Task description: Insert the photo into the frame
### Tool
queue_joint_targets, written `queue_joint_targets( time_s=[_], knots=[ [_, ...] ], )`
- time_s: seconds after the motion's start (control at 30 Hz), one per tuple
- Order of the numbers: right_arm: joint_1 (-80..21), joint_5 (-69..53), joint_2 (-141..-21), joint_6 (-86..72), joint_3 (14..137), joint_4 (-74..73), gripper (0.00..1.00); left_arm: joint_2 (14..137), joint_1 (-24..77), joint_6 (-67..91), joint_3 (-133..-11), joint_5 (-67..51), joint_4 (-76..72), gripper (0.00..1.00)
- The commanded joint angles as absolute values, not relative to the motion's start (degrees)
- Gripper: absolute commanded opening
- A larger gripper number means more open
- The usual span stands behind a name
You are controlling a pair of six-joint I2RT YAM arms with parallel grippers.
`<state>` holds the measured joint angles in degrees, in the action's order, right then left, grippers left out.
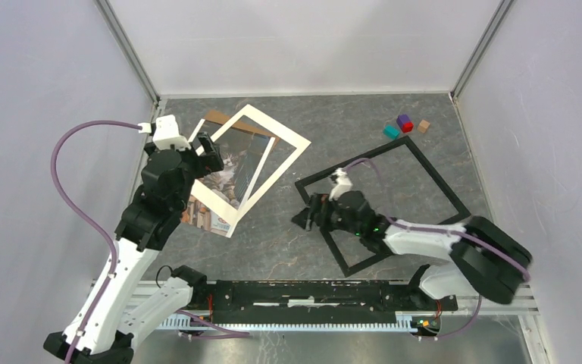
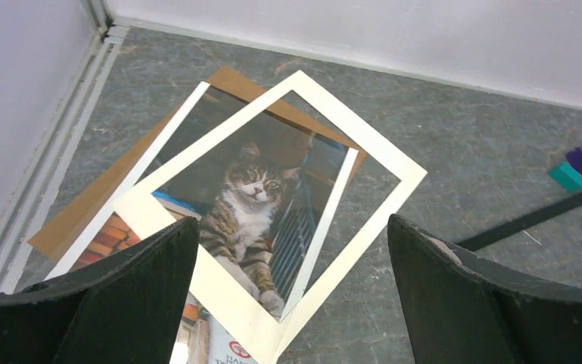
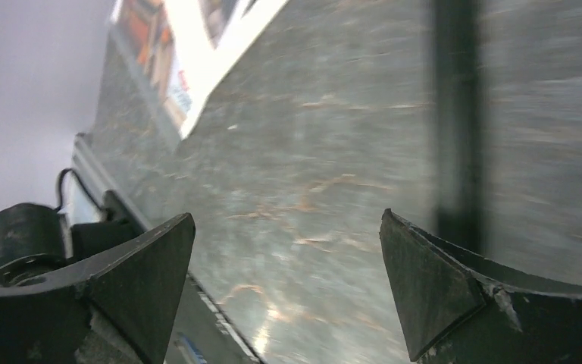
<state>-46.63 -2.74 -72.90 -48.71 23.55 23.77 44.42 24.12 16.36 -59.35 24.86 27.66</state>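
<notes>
Left of the frame [image 1: 436, 173], the photo [image 2: 246, 205] is partly hidden under a white mat [image 2: 356, 130]. Both pairs of jaws are held wide, with nothing in them. The mat should be slid off first.

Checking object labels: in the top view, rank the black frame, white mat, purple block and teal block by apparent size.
1. frame
2. white mat
3. purple block and teal block: look alike, unranked

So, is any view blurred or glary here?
Right wrist: smeared, the frame a soft dark streak, pale sheen on the table. Left wrist: sharp, the photo crisp. Top external: sharp, even light, faint shadows.
</notes>
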Motion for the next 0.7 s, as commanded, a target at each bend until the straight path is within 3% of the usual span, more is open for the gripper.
queue_joint_targets(
  time_s=[0.0, 0.13, 0.27, 0.6, 0.67],
  knots=[
    [-56.02, 1.51, -83.45, -57.74, 33.1, 36.08, 0.98, 46.02, 23.83, 21.83, -58.6, 32.49, 27.77, 1.0],
    [-61.35, 0.32, -93.93, -61.24, 40.18, 41.62, 0.95, 51.03, 22.76, 29.99, -59.58, 31.65, 39.05, 1.0],
    [-64.05, 0.12, -102.34, -64.44, 45.02, 44.8, 0.93, 52.44, 13.29, 31.2, -56.7, 22.81, 44.83, 1.0],
    [-67.45, 3.66, -112.37, -67.48, 52.92, 42.87, 0.86, 52.98, 0.83, 40.23, -41.36, 13.1, 35.33, 1.0],
    [-67.91, 4.5, -113.39, -67.47, 53.24, 42.94, 0.8, 54.66, 0.09, 40.07, -40.42, 12.74, 33.67, 1.0]
  ],
)
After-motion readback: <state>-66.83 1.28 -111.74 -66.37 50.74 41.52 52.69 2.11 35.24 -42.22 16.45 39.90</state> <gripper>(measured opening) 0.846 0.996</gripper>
